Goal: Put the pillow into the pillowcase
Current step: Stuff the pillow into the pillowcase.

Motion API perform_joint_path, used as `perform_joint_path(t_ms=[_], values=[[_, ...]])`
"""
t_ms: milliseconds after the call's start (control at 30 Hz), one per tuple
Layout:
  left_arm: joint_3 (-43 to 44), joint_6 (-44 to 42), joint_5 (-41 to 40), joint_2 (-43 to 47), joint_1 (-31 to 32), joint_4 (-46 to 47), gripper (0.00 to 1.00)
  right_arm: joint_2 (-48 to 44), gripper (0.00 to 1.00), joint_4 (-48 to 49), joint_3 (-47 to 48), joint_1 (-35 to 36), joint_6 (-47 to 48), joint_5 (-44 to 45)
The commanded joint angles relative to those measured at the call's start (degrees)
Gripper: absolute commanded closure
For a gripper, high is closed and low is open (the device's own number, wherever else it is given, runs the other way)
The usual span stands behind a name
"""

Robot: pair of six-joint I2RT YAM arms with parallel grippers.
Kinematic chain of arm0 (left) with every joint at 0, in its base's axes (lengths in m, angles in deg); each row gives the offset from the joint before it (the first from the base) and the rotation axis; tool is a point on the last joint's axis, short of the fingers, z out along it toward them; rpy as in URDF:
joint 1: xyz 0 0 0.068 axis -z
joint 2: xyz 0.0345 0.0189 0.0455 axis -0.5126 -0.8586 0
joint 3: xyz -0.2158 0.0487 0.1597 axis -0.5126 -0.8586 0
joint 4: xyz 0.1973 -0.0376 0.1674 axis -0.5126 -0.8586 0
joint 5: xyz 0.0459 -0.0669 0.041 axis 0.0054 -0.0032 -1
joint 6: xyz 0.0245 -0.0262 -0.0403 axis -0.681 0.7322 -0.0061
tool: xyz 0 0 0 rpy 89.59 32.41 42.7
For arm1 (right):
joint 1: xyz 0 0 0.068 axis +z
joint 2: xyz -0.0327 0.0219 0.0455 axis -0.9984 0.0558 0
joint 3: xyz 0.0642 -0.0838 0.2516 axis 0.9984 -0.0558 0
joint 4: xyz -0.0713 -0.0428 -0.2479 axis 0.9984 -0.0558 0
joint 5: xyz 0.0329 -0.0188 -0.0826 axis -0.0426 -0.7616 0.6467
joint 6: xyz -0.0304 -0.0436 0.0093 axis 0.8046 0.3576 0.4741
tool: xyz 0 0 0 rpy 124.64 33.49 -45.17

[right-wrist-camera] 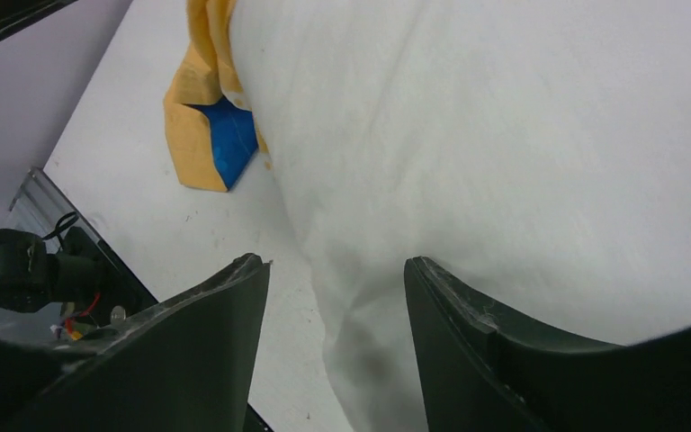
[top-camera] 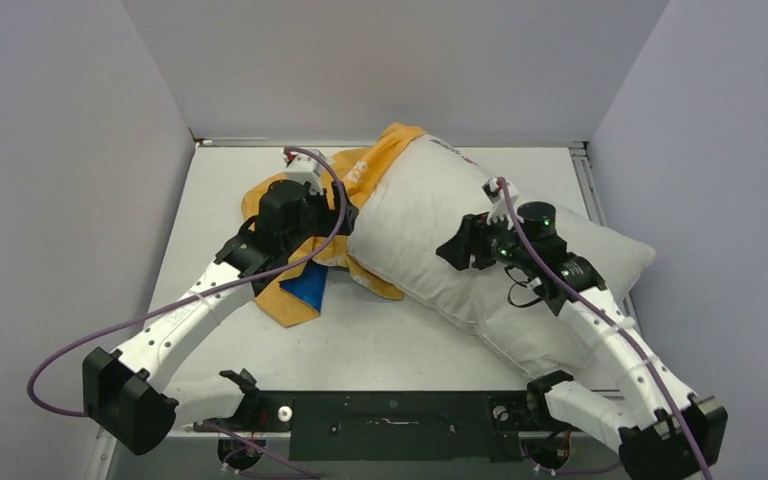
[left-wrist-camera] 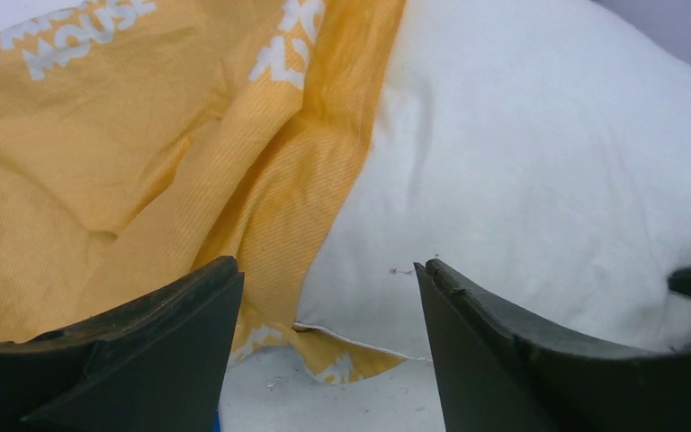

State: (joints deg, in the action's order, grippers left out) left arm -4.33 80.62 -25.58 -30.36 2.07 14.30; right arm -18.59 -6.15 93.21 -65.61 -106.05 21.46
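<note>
On the left of the counter (top-camera: 380,340), the pillowcase (top-camera: 280,300) is lying crumpled, orange face up, a blue corner showing at its near edge. Its mouth is covering only the far-left end of the pillow (top-camera: 420,220). The left tool (top-camera: 325,200) is hovering at that orange rim, jaws standing apart and gripping nothing.

Through the middle and out to the right, the pillow is sprawling diagonally, most of it outside the case. The right tool (top-camera: 460,245) is hanging over its near flank, jaws parted, nothing pinched between them.

The case is looking thin and limp, likely to bunch and slide, so a single layer at the mouth's hem seems the place to pinch. The pillow is looking light and squashy, likely to sag and fold under a push. A deep pinch of its cover near the stitched seam probably offers the surest hold.
</note>
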Motion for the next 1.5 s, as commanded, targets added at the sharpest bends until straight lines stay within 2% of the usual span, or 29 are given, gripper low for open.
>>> perform_joint_path(t_ms=[0, 133, 300, 367, 567, 633, 667, 833, 967, 1167, 1300, 1400, 1467], values=[[3.1, -2.0, 7.6, -5.5, 0.1, 5.8, 0.32, 7.6, 0.47, 8.6, 0.8, 1.9, 1.3, 3.5], [6.9, -4.2, 9.3, -12.6, -0.1, 7.5, 0.35, 11.7, 0.56, 10.9, 0.1, 1.9, 0.9, 5.8], [10.1, -5.1, 7.1, -19.3, -0.9, 7.3, 0.35, 13.1, 0.56, 12.6, -0.8, 1.9, 0.2, 5.8], [9.8, -4.4, 5.2, -20.3, -1.3, 8.2, 0.4, 13.3, 0.56, 12.7, -0.8, 1.9, 0.1, 5.5], [8.9, -3.4, 2.9, -20.2, -2.7, 10.2, 0.79, 14.3, 0.62, 12.9, -1.3, 1.9, 0.2, 5.2], [9.1, -3.9, 1.8, -19.9, -2.8, 9.6, 0.97, 14.9, 0.68, 13.4, -1.9, 1.9, 0.1, 4.7], [9.2, -4.2, 1.8, -19.6, -2.9, 9.4, 1.0, 15.1, 0.7, 13.9, -2.5, 1.9, -0.1, 4.3], [8.3, -5.6, 5.8, -15.9, -2.8, 9.6, 1.0, 16.1, 0.85, 15.9, -4.1, 1.9, -1.1, 2.9], [7.5, -5.3, 11.8, -11.8, -2.1, 9.9, 1.0, 17.1, 0.93, 17.2, -4.9, 2.0, -1.7, 2.3], [9.5, -11.4, 24.2, -9.9, 5.3, 7.9, 1.0, 19.6, 0.95, 21.2, -6.8, 1.9, -3.8, 0.8], [11.3, -14.0, 25.4, -11.5, 10.7, 3.9, 1.0, 21.0, 0.95, 24.4, -8.0, 1.9, -5.3, -0.3], [11.8, -17.0, 26.9, -13.0, 17.4, 2.4, 1.0, 21.9, 0.95, 26.7, -8.7, 1.9, -6.7, -1.5], [12.1, -18.3, 28.0, -14.8, 18.7, 0.8, 1.0, 22.5, 0.95, 27.4, -8.8, 1.9, -6.9, -2.0]])
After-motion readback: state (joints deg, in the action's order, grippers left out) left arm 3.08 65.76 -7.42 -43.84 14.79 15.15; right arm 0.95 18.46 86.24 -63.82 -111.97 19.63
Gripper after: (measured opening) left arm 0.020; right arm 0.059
